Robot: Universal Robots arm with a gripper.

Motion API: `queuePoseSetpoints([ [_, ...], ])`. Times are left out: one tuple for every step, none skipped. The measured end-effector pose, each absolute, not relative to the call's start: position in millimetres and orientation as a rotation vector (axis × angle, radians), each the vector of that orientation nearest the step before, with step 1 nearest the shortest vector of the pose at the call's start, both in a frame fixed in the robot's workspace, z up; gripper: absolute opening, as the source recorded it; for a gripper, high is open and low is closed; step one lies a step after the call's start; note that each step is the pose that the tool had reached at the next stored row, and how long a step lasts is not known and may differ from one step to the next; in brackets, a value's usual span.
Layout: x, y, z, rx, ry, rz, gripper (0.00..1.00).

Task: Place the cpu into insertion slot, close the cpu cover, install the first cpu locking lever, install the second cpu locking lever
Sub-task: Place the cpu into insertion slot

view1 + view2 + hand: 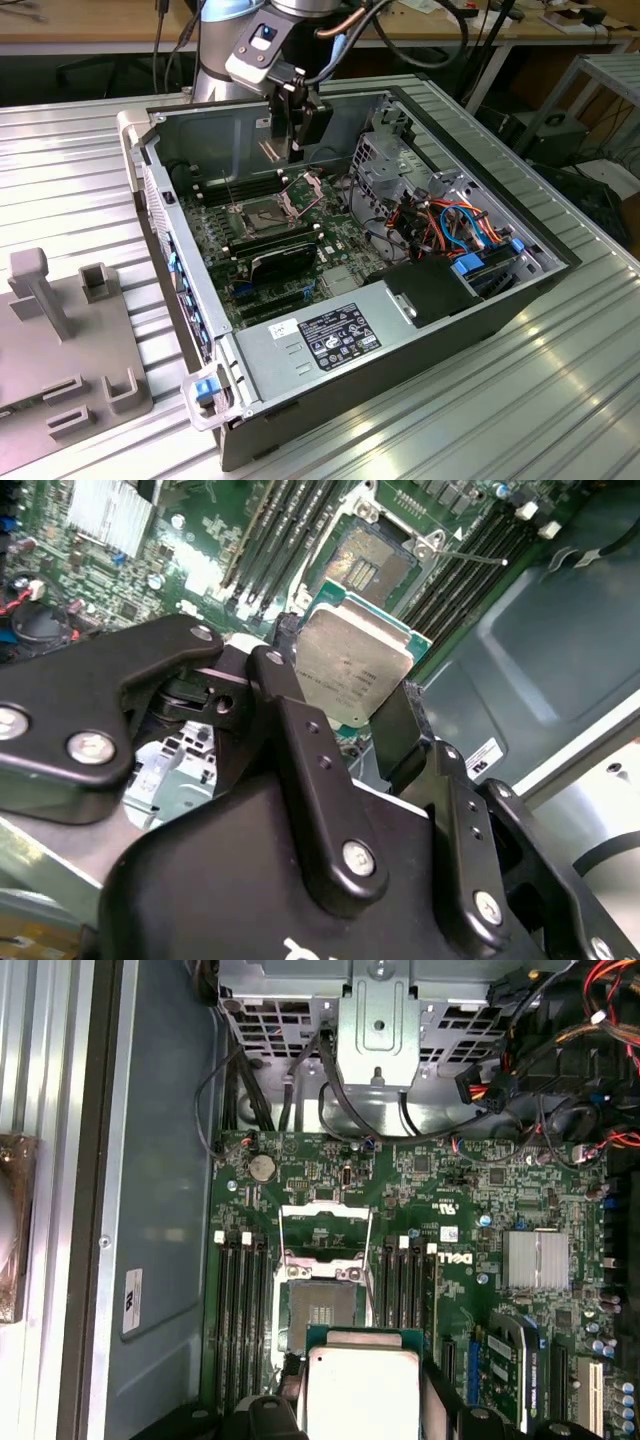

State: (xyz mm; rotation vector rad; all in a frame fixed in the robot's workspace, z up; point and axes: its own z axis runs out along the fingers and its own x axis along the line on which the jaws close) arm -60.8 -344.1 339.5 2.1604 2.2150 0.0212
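Observation:
The cpu, a flat square chip with a dull silver top, hangs between the black fingers of my gripper, which is shut on its edges. In the first wrist view the cpu sits a short way off from the insertion slot, above the board. The slot's dark centre is bare. The cpu cover is swung open beyond the slot. In the exterior view my gripper hovers inside the computer case above the insertion slot, with the raised cpu cover beside it.
Long black memory slots flank the slot on both sides. A silver heat sink, a metal drive cage, coloured cables and a power supply crowd the case. A grey fixture stands on the ribbed table outside.

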Motion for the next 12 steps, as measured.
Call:
queuePoseSetpoints([
  [-60.7, -342.5, 337.6, 2.160, 2.215, 0.021, 0.54],
  [-60.7, -340.7, 335.3, 2.160, 2.215, 0.022, 0.54],
  [-60.7, -339.1, 333.5, 2.160, 2.215, 0.021, 0.54],
  [-60.7, -336.7, 330.3, 2.160, 2.215, 0.021, 0.54],
  [-60.7, -335.5, 328.2, 2.160, 2.215, 0.021, 0.54],
  [-60.7, -334.6, 326.4, 2.160, 2.215, 0.021, 0.54],
  [-60.7, -333.7, 323.1, 2.160, 2.215, 0.021, 0.54],
  [-60.6, -333.3, 319.9, 2.160, 2.215, 0.021, 0.54],
  [-60.7, -333.0, 316.3, 2.160, 2.215, 0.021, 0.54],
  [-60.9, -332.9, 314.0, 2.160, 2.215, 0.021, 0.54],
  [-61.1, -332.9, 313.0, 2.160, 2.215, 0.021, 0.54],
  [-61.1, -332.9, 312.3, 2.160, 2.215, 0.021, 0.54],
])
